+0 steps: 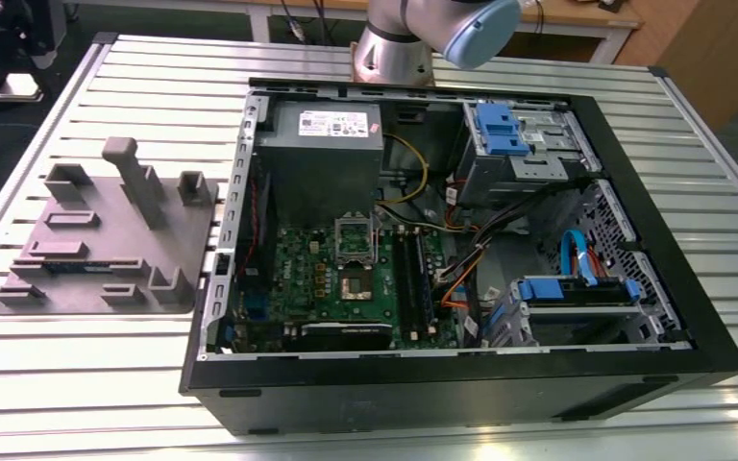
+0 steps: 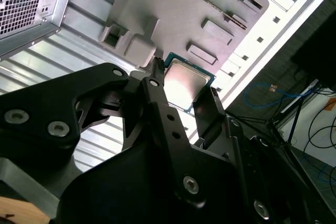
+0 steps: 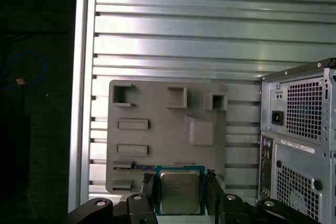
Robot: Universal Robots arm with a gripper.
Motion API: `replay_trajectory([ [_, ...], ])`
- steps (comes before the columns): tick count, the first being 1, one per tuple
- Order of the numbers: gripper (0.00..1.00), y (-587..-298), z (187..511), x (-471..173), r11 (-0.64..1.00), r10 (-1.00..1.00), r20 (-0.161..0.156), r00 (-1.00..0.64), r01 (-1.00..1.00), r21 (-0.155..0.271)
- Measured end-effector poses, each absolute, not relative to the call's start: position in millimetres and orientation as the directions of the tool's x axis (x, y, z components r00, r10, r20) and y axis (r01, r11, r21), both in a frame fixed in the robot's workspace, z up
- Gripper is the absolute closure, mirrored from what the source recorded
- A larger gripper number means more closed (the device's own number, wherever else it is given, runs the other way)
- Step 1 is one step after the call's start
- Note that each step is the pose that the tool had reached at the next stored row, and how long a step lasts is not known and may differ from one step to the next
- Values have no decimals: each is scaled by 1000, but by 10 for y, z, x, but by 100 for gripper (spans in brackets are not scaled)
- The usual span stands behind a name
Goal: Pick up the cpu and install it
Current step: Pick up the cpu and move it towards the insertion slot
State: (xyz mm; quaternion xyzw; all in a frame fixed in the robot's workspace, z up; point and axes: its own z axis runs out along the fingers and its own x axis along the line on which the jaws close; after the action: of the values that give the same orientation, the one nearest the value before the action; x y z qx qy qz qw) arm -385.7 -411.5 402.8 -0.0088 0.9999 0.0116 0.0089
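The gripper (image 3: 179,178) is clamped on the cpu (image 3: 180,192), held well above the tray (image 3: 157,108); pickup looks done; the socket (image 1: 357,277) seems empty, so 1 step, installing, is left.

Bright light glares off the slatted table (image 3: 210,24) and the cpu (image 2: 184,85), while the computer case (image 1: 472,389) lies shadowed inside.
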Motion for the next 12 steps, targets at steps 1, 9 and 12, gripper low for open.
replay_trajectory([
  [1,53,-4115,4028,-3853,1000,-17,-18,-1000,-18,23],
  [9,53,-4115,4029,-3829,1000,-17,-18,-1000,-18,23],
  [12,53,-4115,4028,-3819,1000,-17,-18,-1000,-18,23],
])
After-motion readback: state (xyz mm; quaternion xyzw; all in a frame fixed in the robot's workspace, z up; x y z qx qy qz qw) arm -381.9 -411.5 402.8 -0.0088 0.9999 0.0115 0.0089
